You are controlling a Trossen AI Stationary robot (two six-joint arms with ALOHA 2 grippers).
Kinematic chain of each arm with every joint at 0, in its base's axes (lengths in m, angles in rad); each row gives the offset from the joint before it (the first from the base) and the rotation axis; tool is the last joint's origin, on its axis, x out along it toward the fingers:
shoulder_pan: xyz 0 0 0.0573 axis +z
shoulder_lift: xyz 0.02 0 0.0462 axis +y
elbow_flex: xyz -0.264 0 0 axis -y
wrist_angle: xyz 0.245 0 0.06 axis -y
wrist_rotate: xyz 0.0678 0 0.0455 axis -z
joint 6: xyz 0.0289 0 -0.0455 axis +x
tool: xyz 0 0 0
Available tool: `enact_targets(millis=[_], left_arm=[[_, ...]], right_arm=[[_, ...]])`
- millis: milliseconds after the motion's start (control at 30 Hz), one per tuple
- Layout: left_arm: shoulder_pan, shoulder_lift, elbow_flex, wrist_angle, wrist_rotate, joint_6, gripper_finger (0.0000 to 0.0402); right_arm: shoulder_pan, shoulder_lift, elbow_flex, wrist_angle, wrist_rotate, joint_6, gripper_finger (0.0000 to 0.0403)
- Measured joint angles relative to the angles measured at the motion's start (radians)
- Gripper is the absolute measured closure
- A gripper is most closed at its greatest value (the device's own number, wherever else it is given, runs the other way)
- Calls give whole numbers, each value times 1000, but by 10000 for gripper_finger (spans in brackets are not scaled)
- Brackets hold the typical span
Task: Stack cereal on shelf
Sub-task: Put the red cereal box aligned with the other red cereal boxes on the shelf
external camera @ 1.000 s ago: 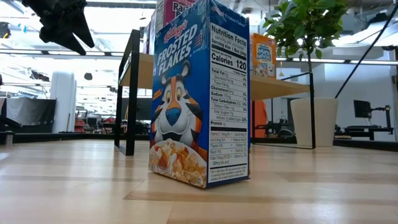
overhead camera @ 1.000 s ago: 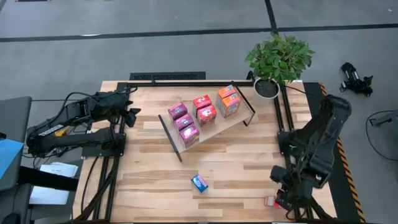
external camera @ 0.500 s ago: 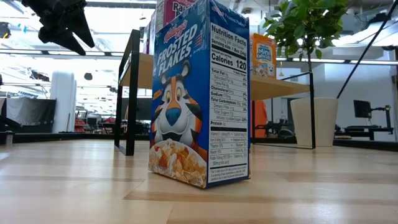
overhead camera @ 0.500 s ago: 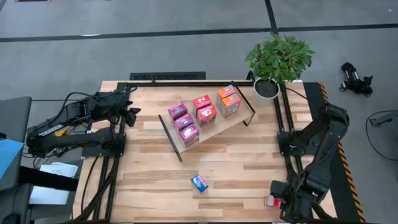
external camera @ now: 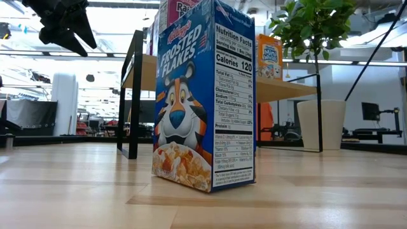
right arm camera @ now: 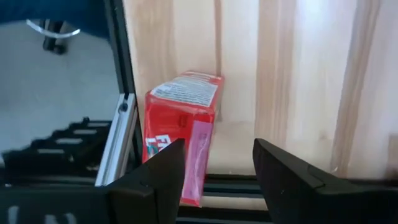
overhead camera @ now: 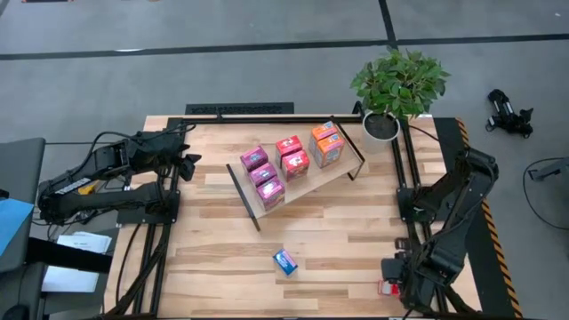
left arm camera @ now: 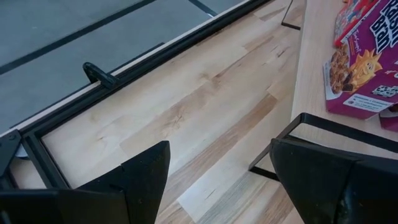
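A red cereal box (right arm camera: 180, 124) sits on the table at its near right corner (overhead camera: 386, 288), beside the black frame rail. My right gripper (right arm camera: 217, 171) hangs open just above it, pointing down; one finger stands over the box's near end, the other over bare wood. A blue cereal box (overhead camera: 284, 260) stands upright on its base mid-table (external camera: 203, 95). The tilted light-wood shelf (overhead camera: 307, 182) carries several pink, red and orange boxes. My left gripper (overhead camera: 187, 164) waits open at the left, short of the shelf's black end bracket (left arm camera: 323, 127).
A potted plant (overhead camera: 396, 84) stands at the far right corner. Black frame rails (right arm camera: 118, 93) run along the table's edges. A pink box (left arm camera: 367, 62) on the shelf shows ahead of my left gripper. Bare wood lies between the blue box and the shelf.
My right arm has sunk toward the red box at the near right corner, and its wrist has rolled. The boxes and the shelf have kept their places.
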Motion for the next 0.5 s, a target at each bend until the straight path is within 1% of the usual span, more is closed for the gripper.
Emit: enact_targets(millis=[67,200,267,333,500], left_arm=[[0,0,0,0,0,0,133],[0,0,0,-9,0,1,133],[0,0,0,-9,0,7,133],[0,0,0,-6,0,14,133],[0,0,0,-5,-1,15,133]], right_arm=[[-11,0,0,-3,-3,-38,193],[-46,0,0,-49,-5,-14,201],[-69,0,0,-44,-19,-22,198],[-97,0,5,-46,-37,-38,185],[-171,0,5,-40,-107,-44,130]])
